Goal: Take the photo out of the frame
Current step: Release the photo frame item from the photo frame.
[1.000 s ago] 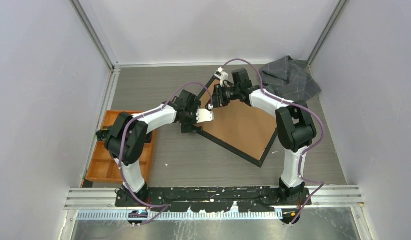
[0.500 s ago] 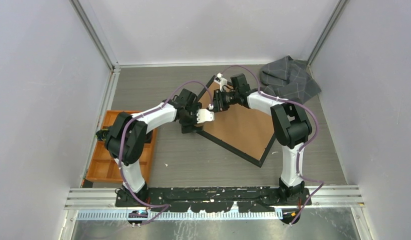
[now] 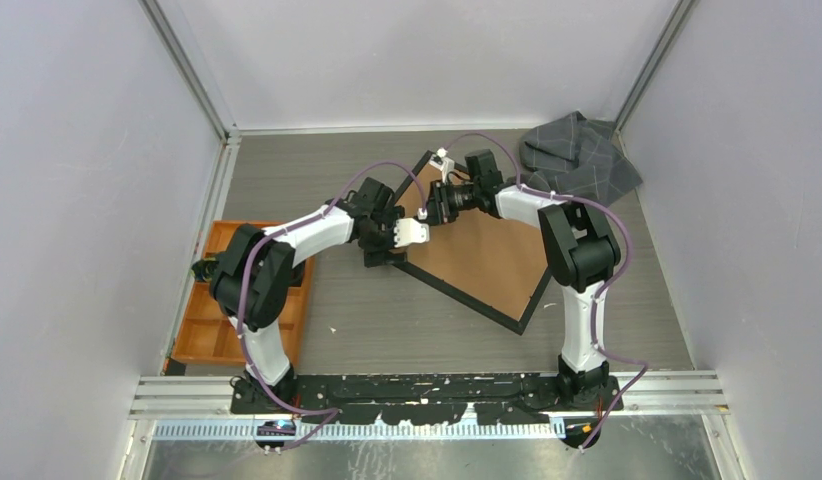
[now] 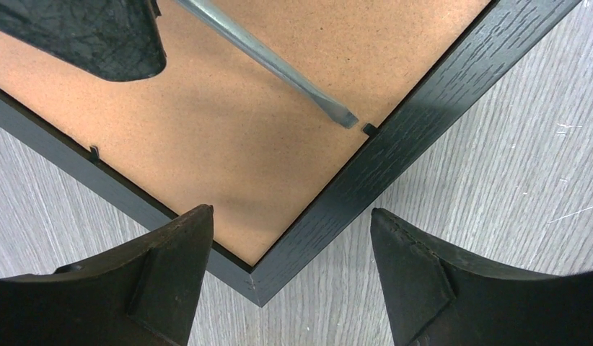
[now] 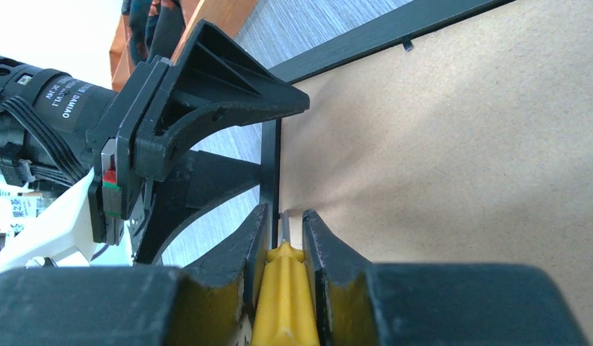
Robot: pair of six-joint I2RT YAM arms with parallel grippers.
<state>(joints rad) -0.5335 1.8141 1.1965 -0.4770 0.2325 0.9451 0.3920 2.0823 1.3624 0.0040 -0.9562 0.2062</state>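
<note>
Since the frame [image 3: 479, 252] lay face down, brown back up, the photo was hidden under it. The right gripper [image 5: 284, 216] squeezed a screwdriver [image 4: 279, 61], its tip at a little black tab [image 4: 369, 129], probably to push it aside. The left gripper [image 4: 290, 220] held its fingers wide around the frame's corner, maybe to steady it.

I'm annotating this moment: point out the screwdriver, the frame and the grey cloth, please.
screwdriver [image 4: 272, 61]: left wrist view, midway along its metal shaft.
frame [image 4: 423, 108]: left wrist view, on its black border.
grey cloth [image 3: 577, 155]: top external view, on its crumpled middle.
</note>
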